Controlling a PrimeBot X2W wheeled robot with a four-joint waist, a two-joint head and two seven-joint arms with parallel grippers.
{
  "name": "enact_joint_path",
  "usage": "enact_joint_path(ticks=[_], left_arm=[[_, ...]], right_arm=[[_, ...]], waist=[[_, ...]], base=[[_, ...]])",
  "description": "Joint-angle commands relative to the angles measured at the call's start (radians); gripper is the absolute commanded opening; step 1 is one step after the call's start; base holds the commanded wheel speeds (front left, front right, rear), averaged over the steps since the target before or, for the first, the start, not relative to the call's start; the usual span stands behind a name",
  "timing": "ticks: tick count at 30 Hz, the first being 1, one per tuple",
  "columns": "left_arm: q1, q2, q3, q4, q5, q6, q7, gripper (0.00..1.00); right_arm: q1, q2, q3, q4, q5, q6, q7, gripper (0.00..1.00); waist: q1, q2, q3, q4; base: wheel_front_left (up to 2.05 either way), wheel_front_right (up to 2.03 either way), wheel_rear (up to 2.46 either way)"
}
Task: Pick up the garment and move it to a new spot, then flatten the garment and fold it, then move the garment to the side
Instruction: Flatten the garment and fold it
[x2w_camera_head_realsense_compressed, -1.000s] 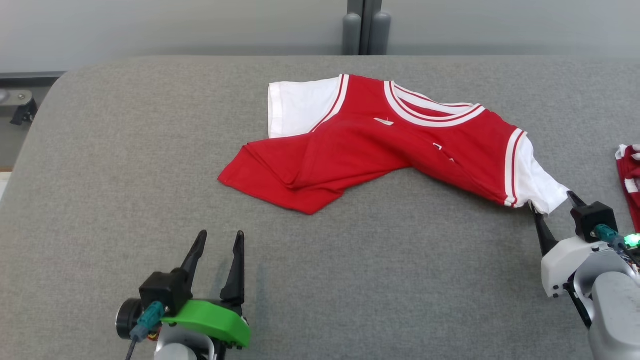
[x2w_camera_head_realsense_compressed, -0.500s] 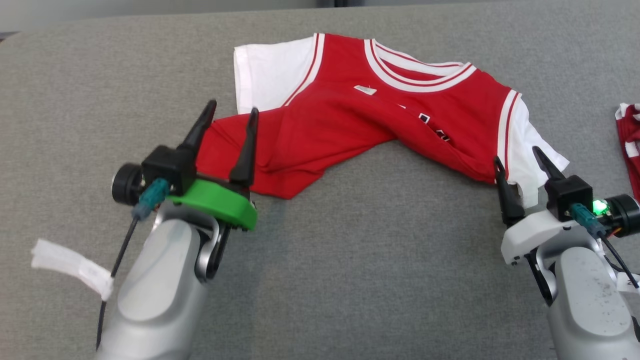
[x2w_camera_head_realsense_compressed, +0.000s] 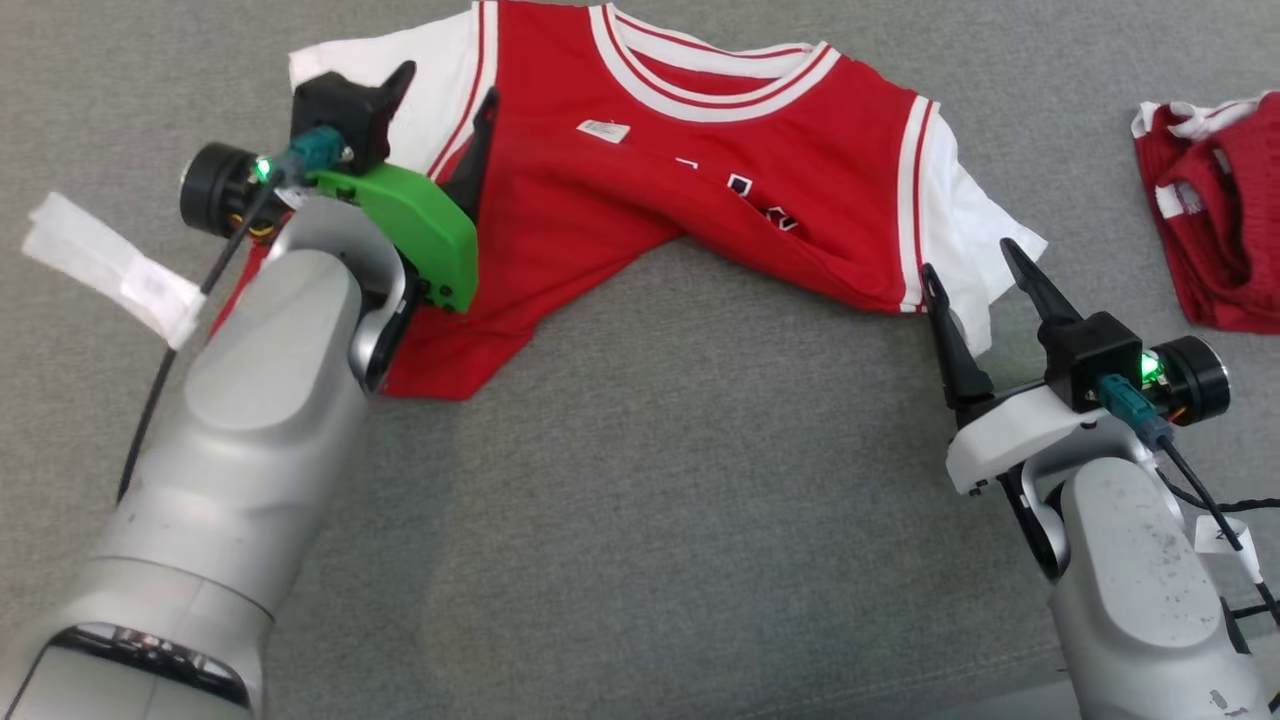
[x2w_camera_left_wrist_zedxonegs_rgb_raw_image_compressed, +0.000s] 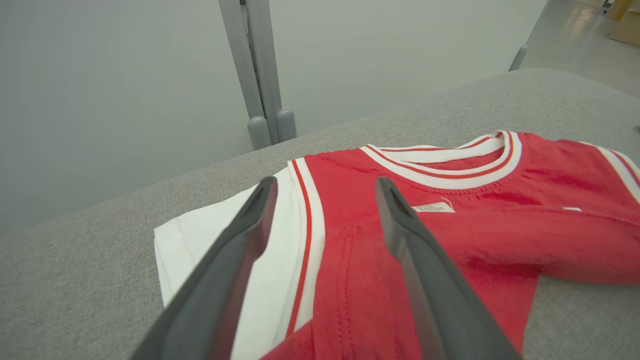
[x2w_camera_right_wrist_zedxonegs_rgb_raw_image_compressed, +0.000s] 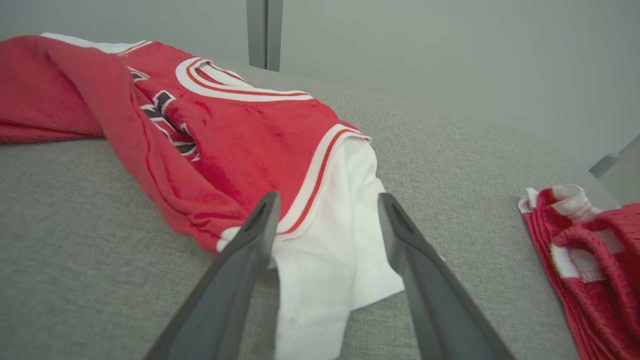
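I count two pieces of clothing on the one grey table (x2w_camera_head_realsense_compressed: 650, 500): one red-and-white garment (x2w_camera_head_realsense_compressed: 640, 190) and one crumpled red bundle (x2w_camera_head_realsense_compressed: 1215, 240) at the right. Two tools, the left tool (x2w_camera_head_realsense_compressed: 447, 85) and the right tool (x2w_camera_head_realsense_compressed: 968, 258), each with two dark fingers (x2w_camera_head_realsense_compressed: 950, 335), four altogether.

Your right gripper (x2w_camera_right_wrist_zedxonegs_rgb_raw_image_compressed: 328, 199) is spread wide, both fingers (x2w_camera_right_wrist_zedxonegs_rgb_raw_image_compressed: 240, 265) low over the grey tabletop (x2w_camera_right_wrist_zedxonegs_rgb_raw_image_compressed: 75, 235). Between them lies the white sleeve (x2w_camera_right_wrist_zedxonegs_rgb_raw_image_compressed: 325, 260) of the red jersey (x2w_camera_right_wrist_zedxonegs_rgb_raw_image_compressed: 240, 135). The fingertip on the view's left sits right at the sleeve's red-striped trim; whether it touches the cloth, I can't tell. The jersey is rumpled, with a fold humped up at the view's left, dark lettering (x2w_camera_right_wrist_zedxonegs_rgb_raw_image_compressed: 170, 131) half buried in it, and the collar (x2w_camera_right_wrist_zedxonegs_rgb_raw_image_compressed: 225, 86) towards the far wall (x2w_camera_right_wrist_zedxonegs_rgb_raw_image_compressed: 450, 55). Well apart at the view's right, a second red-and-white garment (x2w_camera_right_wrist_zedxonegs_rgb_raw_image_compressed: 595, 250) lies bunched. Behind the tabletop stands a grey post (x2w_camera_right_wrist_zedxonegs_rgb_raw_image_compressed: 264, 32).
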Motion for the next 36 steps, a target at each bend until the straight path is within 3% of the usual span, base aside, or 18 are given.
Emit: enact_joint_path(ticks=[1, 10, 29, 30, 32, 36], left_arm=[[-0.033, 0.012, -0.008, 0.025, -0.012, 0.000, 0.011, 1.00], [-0.102, 0.018, -0.115, 0.150, -0.053, 0.000, 0.095, 1.00], [-0.072, -0.025, -0.272, 0.245, -0.089, -0.001, -0.002, 0.98], [-0.071, -0.026, -0.278, 0.246, -0.095, -0.001, 0.001, 0.80], [-0.069, -0.023, -0.296, 0.245, -0.112, 0.000, 0.005, 0.00], [-0.073, -0.014, -0.322, 0.237, -0.135, 0.000, -0.006, 0.00]], right_arm=[[-0.010, 0.000, 0.009, -0.003, 0.013, -0.002, -0.005, 1.00], [-0.017, 0.000, 0.038, -0.001, 0.037, -0.002, -0.005, 1.00], [-0.030, -0.001, 0.048, 0.022, 0.025, -0.002, -0.005, 1.00], [-0.030, -0.001, 0.049, 0.023, 0.025, -0.002, -0.005, 1.00], [-0.030, -0.001, 0.048, 0.027, 0.025, -0.002, -0.005, 1.00], [-0.026, -0.001, 0.042, 0.032, 0.024, -0.002, -0.005, 1.00]], waist=[[0.0000, 0.0000, 0.036, -0.041], [0.0000, 0.0000, 0.045, -0.064], [0.0000, 0.0000, 0.045, -0.047], [0.0000, 0.0000, 0.045, -0.047], [0.0000, 0.0000, 0.042, -0.046], [0.0000, 0.0000, 0.036, -0.040]], base=[[0.00, 0.00, 0.00], [0.00, 0.00, 0.00], [0.00, 0.00, 0.00], [0.00, 0.00, 0.00], [0.00, 0.00, 0.00], [0.00, 0.00, 0.00]])
